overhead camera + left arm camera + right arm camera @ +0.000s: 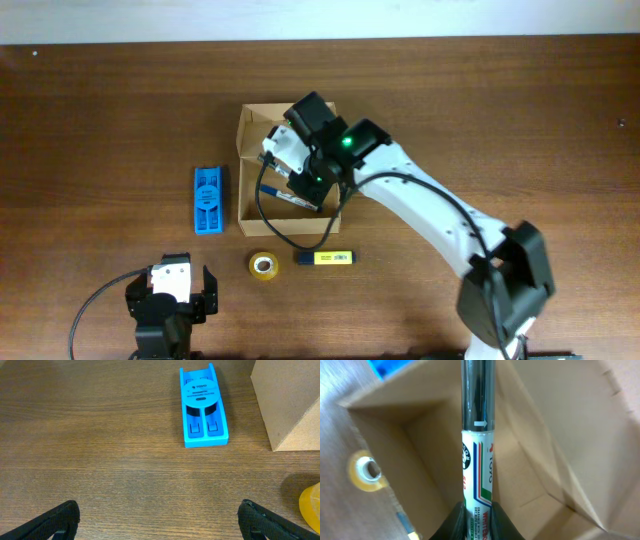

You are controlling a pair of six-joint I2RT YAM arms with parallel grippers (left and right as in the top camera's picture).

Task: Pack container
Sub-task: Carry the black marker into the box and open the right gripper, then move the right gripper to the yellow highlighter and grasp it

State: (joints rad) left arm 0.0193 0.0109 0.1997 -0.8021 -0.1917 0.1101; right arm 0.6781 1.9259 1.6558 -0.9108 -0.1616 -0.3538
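Observation:
The container (pixel 262 112) is an open tan cardboard box at the table's middle; its inside fills the right wrist view (pixel 540 455). My right gripper (pixel 290 165) hangs over the box, shut on a white whiteboard marker with a black cap (pixel 478 460), its tip pointing into the box. A blue marker (pixel 286 196) lies inside the box. My left gripper (pixel 172 300) is open and empty at the front left (pixel 160 525), above bare table. The box's corner shows in the left wrist view (pixel 290 400).
A blue plastic holder (pixel 208 198) lies left of the box, also in the left wrist view (pixel 202 405). A yellow tape roll (pixel 263 265) and a yellow and blue highlighter (pixel 325 258) lie in front of the box. The tape also shows in the right wrist view (pixel 365 471).

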